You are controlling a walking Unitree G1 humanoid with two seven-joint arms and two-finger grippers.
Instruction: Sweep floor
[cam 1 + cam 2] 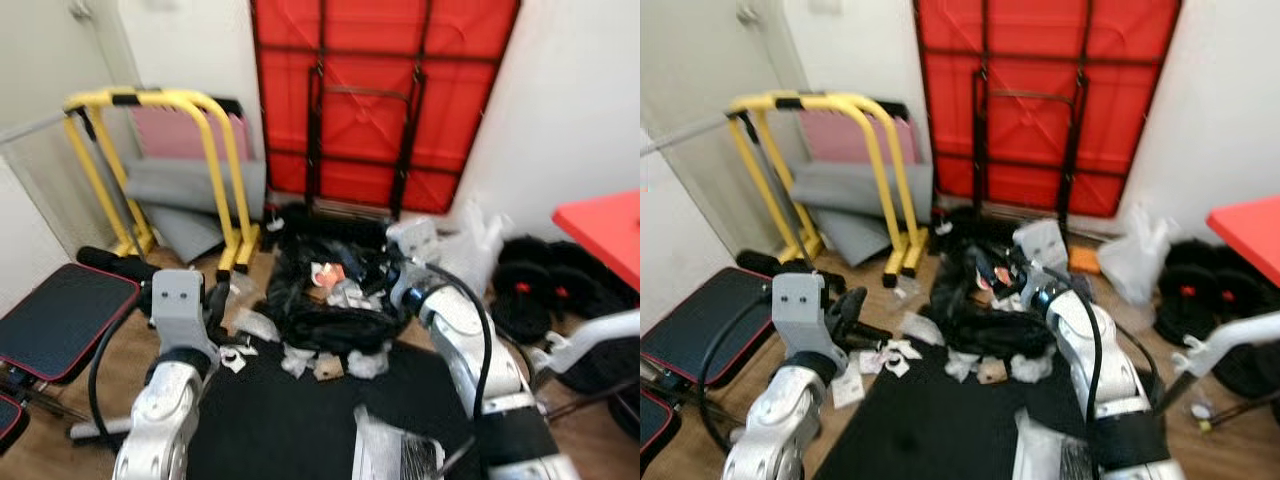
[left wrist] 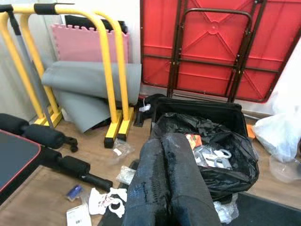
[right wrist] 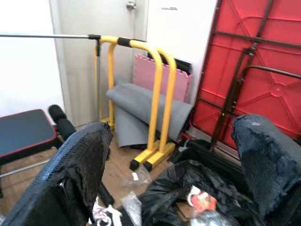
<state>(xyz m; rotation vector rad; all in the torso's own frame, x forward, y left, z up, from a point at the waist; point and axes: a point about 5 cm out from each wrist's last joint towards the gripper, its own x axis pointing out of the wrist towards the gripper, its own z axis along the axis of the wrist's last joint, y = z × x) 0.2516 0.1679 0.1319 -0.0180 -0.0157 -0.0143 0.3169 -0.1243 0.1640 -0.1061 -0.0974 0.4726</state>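
Note:
A black trash bag [image 1: 322, 318] lies open on the floor, holding paper and plastic scraps [image 2: 211, 155]. More white scraps [image 1: 238, 356] are scattered on the wood floor and along the edge of a black mat [image 1: 290, 415] in front of the bag. My left gripper [image 2: 162, 141] is shut with nothing in it and is held above the floor to the left of the bag. My right gripper [image 3: 174, 155] is open and hovers over the bag's right side; its fingers [image 3: 80, 174] hold nothing.
Yellow dip bars [image 1: 215, 150] and grey rolled mats [image 1: 195, 190] stand at the back left. A red folded table [image 1: 385, 90] leans on the wall. A padded bench [image 1: 60, 315] is at the left. At the right are black weight plates [image 1: 545, 280], a white plastic bag [image 1: 478, 245] and a red tabletop [image 1: 605, 225].

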